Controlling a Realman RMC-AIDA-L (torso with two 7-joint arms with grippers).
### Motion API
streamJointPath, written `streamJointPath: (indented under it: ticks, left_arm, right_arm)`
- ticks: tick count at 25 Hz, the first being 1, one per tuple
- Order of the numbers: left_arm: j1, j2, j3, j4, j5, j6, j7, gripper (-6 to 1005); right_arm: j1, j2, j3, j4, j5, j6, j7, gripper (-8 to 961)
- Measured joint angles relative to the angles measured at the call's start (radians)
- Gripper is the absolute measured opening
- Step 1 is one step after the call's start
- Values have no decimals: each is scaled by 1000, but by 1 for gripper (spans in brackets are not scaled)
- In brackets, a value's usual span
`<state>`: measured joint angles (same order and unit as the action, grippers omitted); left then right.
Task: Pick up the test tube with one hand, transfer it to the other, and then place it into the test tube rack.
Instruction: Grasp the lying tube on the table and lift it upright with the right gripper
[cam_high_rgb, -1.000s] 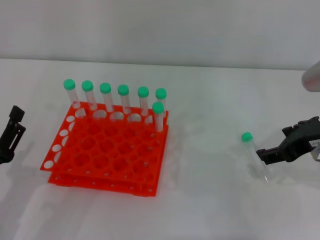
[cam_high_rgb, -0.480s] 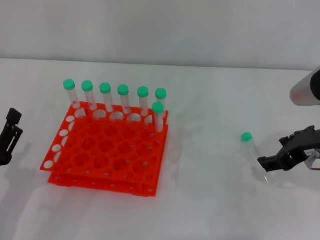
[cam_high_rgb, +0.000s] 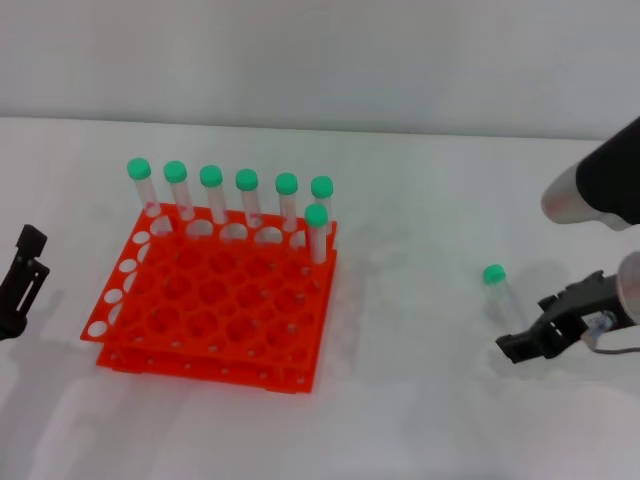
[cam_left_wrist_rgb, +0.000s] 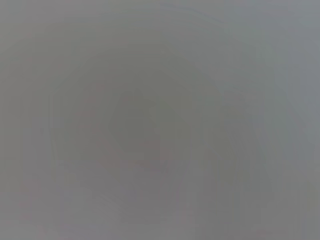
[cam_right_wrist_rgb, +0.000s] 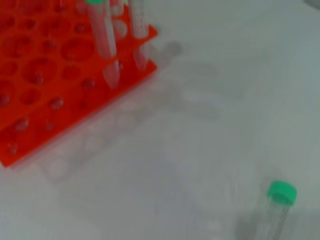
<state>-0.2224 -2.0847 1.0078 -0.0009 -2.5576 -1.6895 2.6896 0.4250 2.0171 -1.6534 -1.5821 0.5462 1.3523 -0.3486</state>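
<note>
A slim clear plastic test tube with a round green cap (cam_high_rgb: 496, 286) lies on the white desk (cam_high_rgb: 420, 200), well to the right of the bright orange-red plastic test tube rack (cam_high_rgb: 220, 300). Its cap points away from the robot and its clear body runs toward the right black gripper (cam_high_rgb: 520, 347). That gripper sits low over the desk at the tube's near end, on a grey-white arm (cam_high_rgb: 590, 185) that enters from the right edge. Whether its fingers are open or closed, and whether they touch the tube, cannot be told from the head view. The right wrist view shows the same tube (cam_right_wrist_rgb: 274, 212) lying free on the desk, with the rack's corner (cam_right_wrist_rgb: 65, 75) farther off.

Seven more green-capped tubes (cam_high_rgb: 247, 196) stand upright in the rack's far rows. The left black gripper (cam_high_rgb: 22, 275) hangs at the left edge, apart from the rack; its fingers' state cannot be told.
</note>
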Motion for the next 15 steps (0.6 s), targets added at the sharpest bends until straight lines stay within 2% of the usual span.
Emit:
streamJointPath:
  ticks: [3,15]
  left_arm:
    - [0,0,0,0,0,2,0,745]
    - [36,-2,-10,-2,-15,-5,-21,743]
  right_arm:
    - [15,1,-22,34,-2,-47,8,733]
    - [103,3,-96,148,-65,-100,96,720]
